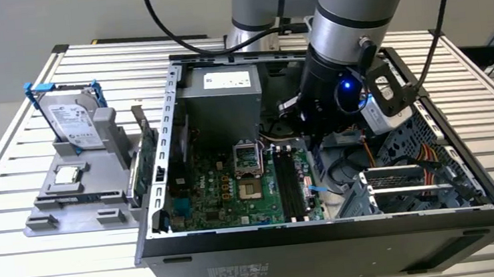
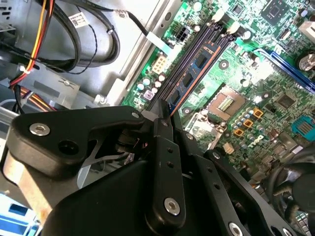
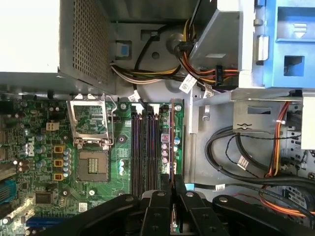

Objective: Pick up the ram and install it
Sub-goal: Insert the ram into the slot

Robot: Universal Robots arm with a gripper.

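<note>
I'm seeing the gripper (image 3: 173, 192) pinching the ram (image 3: 172, 142) edge-on, standing over the motherboard (image 3: 59, 162) memory slots (image 3: 143, 147), at their outermost side.

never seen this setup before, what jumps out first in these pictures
The grey robot arm plunging into the open computer case in the middle of the exterior view catches the eye first. Inside, the gripper holds the ram edge-on over the memory slots of the green motherboard, beside the empty CPU socket. On the exterior view's left, a grey stand keeps a silver hard drive upright.
</note>
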